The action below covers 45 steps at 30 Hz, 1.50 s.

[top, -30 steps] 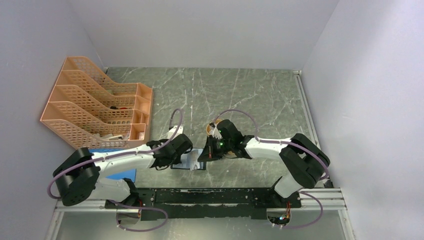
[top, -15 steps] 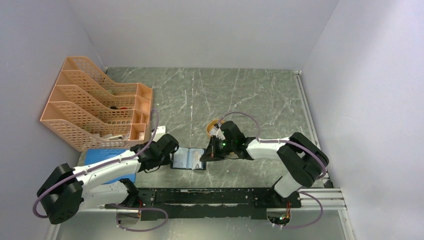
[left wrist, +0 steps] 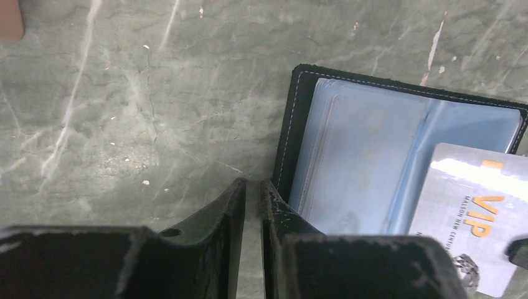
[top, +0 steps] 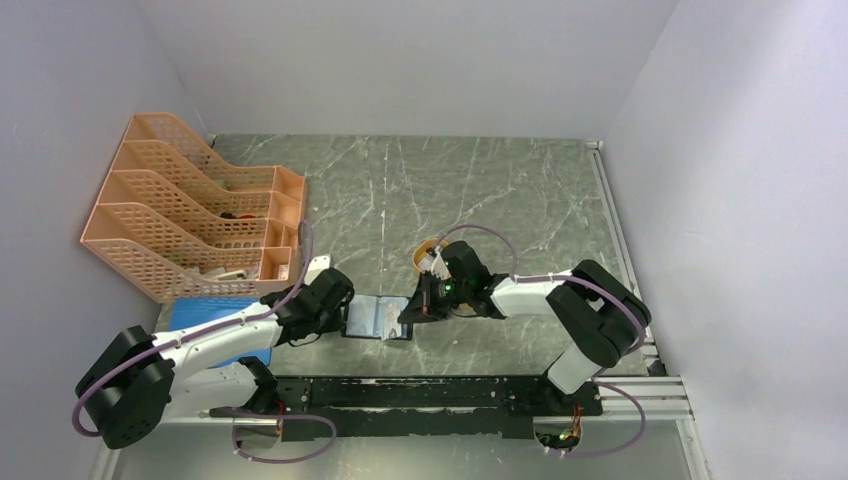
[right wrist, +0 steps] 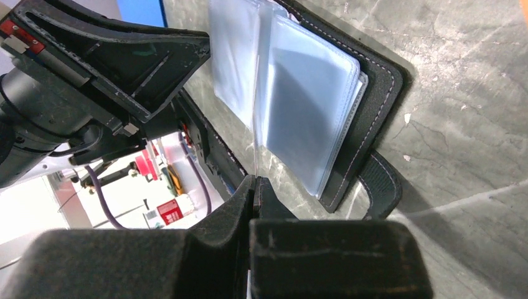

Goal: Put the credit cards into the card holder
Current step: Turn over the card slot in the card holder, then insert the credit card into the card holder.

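The black card holder (top: 372,318) lies open on the table between my two grippers, its shiny bluish pockets (left wrist: 367,156) facing up. A pale grey credit card (left wrist: 473,212) with orange "VIP" print rests tilted over the holder's right half. My right gripper (right wrist: 254,180) is shut on this card's edge, just off the holder's snap tab (right wrist: 383,187). My left gripper (left wrist: 253,184) sits low at the holder's left edge. Only a narrow gap shows between its fingers, with bare table in it. Its right fingertip (left wrist: 274,196) touches the holder's rim.
An orange mesh file rack (top: 200,215) stands at the back left. A flat blue pad (top: 215,325) lies under the left arm. A small orange tray (top: 428,258) peeks out behind the right wrist. The black base rail (top: 440,392) runs along the near edge.
My left gripper has drawn back to the left, off the top of the card holder, to its left edge. The right gripper has shifted slightly with the card.
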{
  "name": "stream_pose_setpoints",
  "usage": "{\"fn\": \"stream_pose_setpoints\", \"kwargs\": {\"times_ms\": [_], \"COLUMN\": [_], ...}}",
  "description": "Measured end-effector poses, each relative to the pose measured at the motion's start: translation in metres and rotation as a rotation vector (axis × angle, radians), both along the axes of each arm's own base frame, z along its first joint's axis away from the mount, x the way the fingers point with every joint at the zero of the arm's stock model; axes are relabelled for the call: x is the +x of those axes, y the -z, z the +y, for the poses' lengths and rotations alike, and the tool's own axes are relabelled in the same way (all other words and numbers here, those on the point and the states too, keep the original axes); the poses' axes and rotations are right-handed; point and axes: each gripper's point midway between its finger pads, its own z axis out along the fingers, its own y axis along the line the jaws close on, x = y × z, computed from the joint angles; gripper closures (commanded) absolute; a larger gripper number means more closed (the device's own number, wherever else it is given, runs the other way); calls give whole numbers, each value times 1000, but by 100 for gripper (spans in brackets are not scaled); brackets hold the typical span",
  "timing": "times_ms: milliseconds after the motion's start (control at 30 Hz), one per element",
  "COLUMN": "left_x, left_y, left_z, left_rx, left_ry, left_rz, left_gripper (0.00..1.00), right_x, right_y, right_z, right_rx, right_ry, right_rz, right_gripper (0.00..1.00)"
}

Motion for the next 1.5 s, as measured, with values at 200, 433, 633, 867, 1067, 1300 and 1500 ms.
{"fn": "stream_pose_setpoints", "kwargs": {"times_ms": [200,433,633,867,1067,1300,1500], "left_x": [1,2,1,1,1,1,1], "left_y": [0,0,0,0,0,0,0], "left_z": [-5,-7,-9,-10,-10,-10,-10], "left_rx": [-23,-37,-46,-48,-50,-52,-56], "left_ry": [8,14,18,21,22,22,23], "left_rz": [-5,-7,-6,-7,-7,-7,-10], "left_gripper": [79,79,79,79,79,79,79], "right_x": [-1,1,2,5,8,12,15], "right_y": [5,6,7,8,10,15,17], "right_z": [2,6,9,11,14,13,14], "right_rx": [2,12,15,23,27,15,9], "right_ry": [-12,-19,-21,-10,12,34,54], "right_rz": [19,25,29,39,50,54,54], "right_gripper": [100,100,100,100,100,100,100]}}
